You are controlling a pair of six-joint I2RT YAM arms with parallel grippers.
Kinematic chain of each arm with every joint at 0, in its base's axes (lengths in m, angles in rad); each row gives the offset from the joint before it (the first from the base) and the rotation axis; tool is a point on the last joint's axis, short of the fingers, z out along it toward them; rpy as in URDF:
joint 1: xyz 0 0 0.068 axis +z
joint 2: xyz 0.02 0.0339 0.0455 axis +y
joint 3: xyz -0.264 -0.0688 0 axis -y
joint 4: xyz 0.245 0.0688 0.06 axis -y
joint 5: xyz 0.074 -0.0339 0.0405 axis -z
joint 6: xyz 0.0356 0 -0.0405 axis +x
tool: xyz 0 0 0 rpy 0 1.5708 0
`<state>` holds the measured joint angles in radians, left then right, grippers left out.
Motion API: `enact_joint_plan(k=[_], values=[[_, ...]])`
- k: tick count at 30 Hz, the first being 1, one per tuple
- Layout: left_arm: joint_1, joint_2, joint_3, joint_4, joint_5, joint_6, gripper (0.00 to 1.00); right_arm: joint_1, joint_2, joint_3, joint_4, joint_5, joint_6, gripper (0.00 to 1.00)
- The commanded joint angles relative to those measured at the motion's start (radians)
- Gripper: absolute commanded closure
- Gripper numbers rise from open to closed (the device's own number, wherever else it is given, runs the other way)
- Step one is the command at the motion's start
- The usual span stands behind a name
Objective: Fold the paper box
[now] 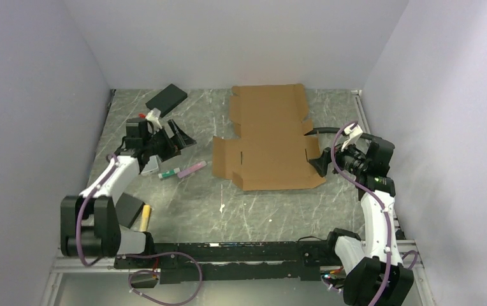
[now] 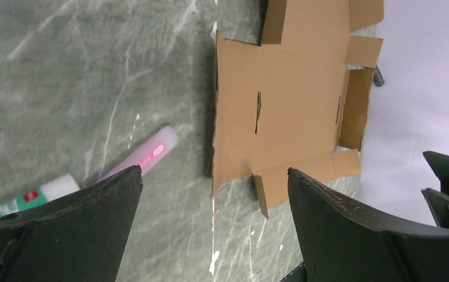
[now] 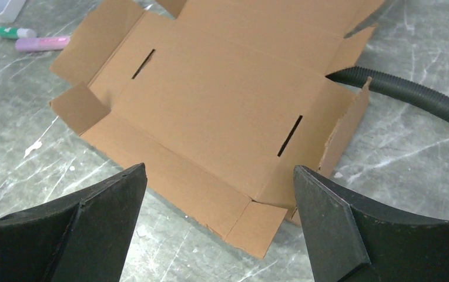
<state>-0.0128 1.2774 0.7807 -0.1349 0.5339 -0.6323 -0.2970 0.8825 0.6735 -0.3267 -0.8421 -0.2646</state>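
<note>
The paper box (image 1: 269,137) is a brown die-cut cardboard sheet lying nearly flat in the middle of the table, its side flaps raised slightly. It also shows in the left wrist view (image 2: 292,100) and in the right wrist view (image 3: 222,100). My left gripper (image 1: 180,135) is open and empty, hovering left of the box, jaws wide apart in its wrist view (image 2: 213,171). My right gripper (image 1: 320,162) is open and empty at the box's near right corner. In its wrist view (image 3: 219,169) that corner flap lies between the fingers, untouched.
A pink tube (image 1: 192,168) and a green-and-white tube (image 1: 169,173) lie left of the box. A black pad (image 1: 166,97) sits at the back left, and another (image 1: 129,207) by the left arm base. A black corrugated hose (image 3: 410,97) runs out to the right from the box's right edge. Walls enclose three sides.
</note>
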Motion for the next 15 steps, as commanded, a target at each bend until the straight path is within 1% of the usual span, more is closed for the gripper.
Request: enact_joint_plan(k=[1,3,5,8,10,13,15], values=[[-0.036,0.126,0.114,0.127,-0.006,-0.004,0.02,-0.001,-0.007,0.019,-0.003,-0.095,-0.068,0.00],[-0.047,0.195,0.149,0.127,-0.035,0.004,0.02,-0.002,-0.007,0.020,-0.002,-0.098,-0.063,0.00],[-0.051,0.267,0.172,0.168,-0.063,0.002,0.01,-0.001,-0.009,0.019,0.001,-0.098,-0.059,0.00],[-0.067,0.377,0.230,0.184,-0.059,0.001,0.02,-0.001,-0.011,0.019,0.001,-0.097,-0.059,0.00],[-0.090,0.458,0.293,0.196,-0.008,0.004,0.05,0.000,-0.013,0.019,0.002,-0.094,-0.058,0.00],[-0.136,0.589,0.393,0.200,0.080,0.009,0.12,0.000,-0.010,0.023,-0.001,-0.091,-0.059,0.00],[-0.165,0.660,0.452,0.185,0.104,0.012,0.15,-0.001,-0.007,0.021,-0.003,-0.091,-0.061,0.00]])
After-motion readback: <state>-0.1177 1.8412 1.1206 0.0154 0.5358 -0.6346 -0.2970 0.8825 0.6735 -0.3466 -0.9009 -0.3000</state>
